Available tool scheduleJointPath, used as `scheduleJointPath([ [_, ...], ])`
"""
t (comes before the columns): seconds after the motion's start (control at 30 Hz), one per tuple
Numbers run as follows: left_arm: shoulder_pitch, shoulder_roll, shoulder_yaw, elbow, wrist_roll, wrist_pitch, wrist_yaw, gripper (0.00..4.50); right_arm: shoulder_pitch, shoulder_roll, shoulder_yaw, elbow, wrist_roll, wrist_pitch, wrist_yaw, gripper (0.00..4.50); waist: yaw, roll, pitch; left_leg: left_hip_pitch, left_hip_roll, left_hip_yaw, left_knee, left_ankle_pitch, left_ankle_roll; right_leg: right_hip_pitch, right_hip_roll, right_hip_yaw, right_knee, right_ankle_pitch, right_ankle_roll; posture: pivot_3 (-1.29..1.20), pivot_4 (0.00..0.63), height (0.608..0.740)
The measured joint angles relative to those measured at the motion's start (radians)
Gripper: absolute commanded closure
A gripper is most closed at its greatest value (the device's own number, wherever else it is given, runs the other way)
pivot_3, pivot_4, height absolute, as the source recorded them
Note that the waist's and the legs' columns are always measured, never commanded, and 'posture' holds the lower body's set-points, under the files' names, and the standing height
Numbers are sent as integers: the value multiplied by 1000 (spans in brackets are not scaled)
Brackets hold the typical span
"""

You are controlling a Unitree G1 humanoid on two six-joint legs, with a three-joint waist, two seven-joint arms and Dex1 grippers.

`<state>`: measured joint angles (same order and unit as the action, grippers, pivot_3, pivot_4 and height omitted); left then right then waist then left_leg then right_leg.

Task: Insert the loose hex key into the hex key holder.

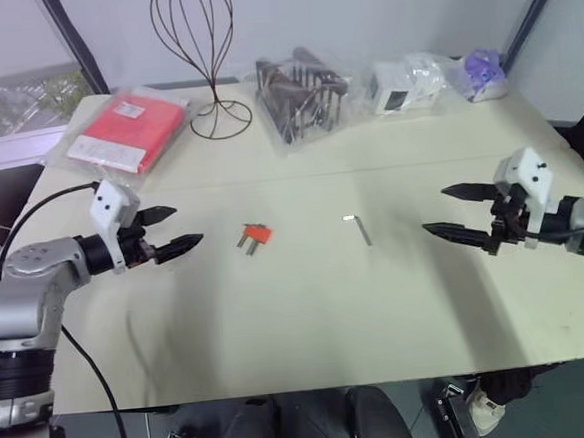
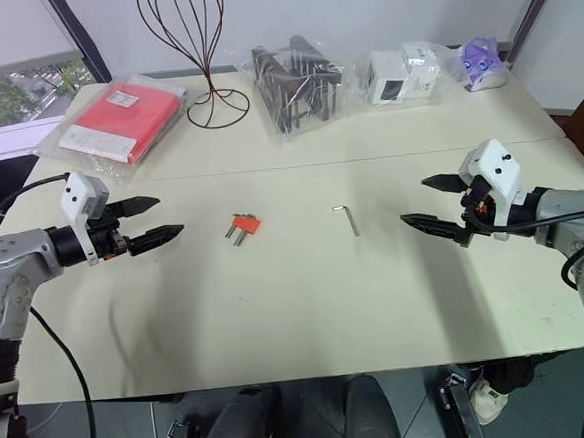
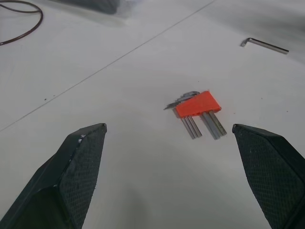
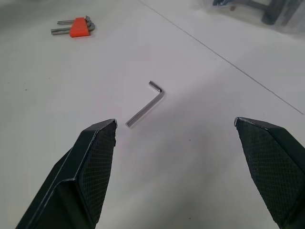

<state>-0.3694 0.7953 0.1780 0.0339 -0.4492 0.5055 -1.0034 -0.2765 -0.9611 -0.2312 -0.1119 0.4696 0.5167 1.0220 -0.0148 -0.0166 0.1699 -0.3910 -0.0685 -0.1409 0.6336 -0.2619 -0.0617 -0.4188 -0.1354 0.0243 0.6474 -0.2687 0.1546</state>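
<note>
Loose hex key [image 1: 358,226] lies mid-worktop, long axis toward your near edge, nearer your right tool [image 1: 458,212]; both tools gape empty, left tool [image 1: 167,231] facing the hex key holder [image 1: 254,235]

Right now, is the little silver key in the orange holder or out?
Out. The key lies flat on the table, apart from the holder.

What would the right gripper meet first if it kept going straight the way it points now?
Probably the loose hex key, lying on the table ahead of the right gripper; depth is hard to judge.
</note>
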Motion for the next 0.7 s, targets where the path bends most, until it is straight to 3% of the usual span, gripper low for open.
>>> scheduleJointPath([
  [0.57,-64,-5,-43,90,40,-63,-19,83,-29,57,27,-13,-16,38,-97,386,0,0,0,0,0,0,0,0,0,0,0,0,0,0,0,0,150,740],
  [0.7,-126,-3,-57,144,41,-84,-99,83,-138,212,96,-24,-14,60,-161,386,-12,-1,0,0,2,0,0,0,0,-1,2,0,1,0,-1,0,150,740],
])
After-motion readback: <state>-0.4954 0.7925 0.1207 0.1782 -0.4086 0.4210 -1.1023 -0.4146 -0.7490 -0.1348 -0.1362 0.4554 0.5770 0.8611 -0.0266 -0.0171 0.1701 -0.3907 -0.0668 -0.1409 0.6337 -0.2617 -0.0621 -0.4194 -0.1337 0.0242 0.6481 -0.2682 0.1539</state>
